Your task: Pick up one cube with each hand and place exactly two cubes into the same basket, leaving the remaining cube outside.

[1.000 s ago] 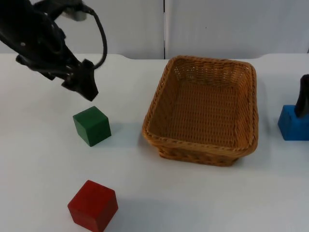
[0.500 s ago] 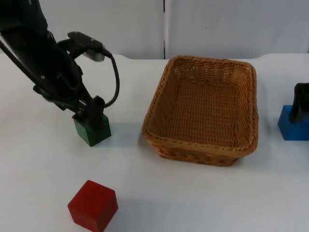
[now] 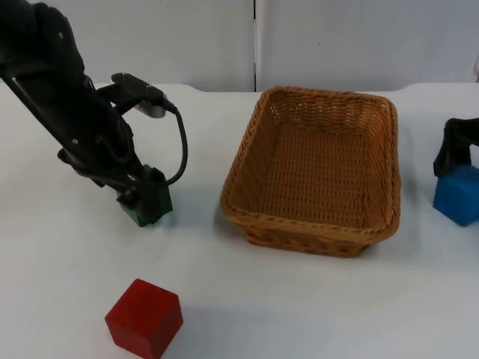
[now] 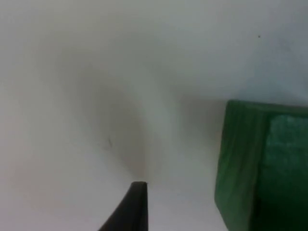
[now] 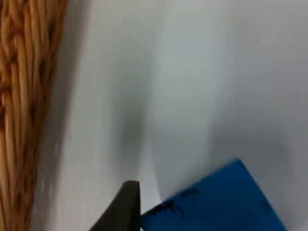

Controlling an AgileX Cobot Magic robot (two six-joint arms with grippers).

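A green cube (image 3: 155,212) sits on the table left of the wicker basket (image 3: 314,226). My left gripper (image 3: 146,197) is down over it and open. The left wrist view shows bare table between one fingertip (image 4: 137,202) and the green cube (image 4: 264,168). A blue cube (image 3: 458,196) lies at the table's right edge, turned at an angle. My right gripper (image 3: 456,158) stands directly over its far side. The right wrist view shows the blue cube (image 5: 216,202) close up, beside the basket (image 5: 24,96) wall. A red cube (image 3: 144,317) rests near the front left.
The basket has nothing in it and stands in the middle between the two arms. White table lies open in front of the basket and to the right of the red cube. The grey partition wall closes the back.
My left gripper came down and forward from behind the green cube and now covers most of it. The blue cube has turned and shifted slightly, and my right gripper has come further into view over it.
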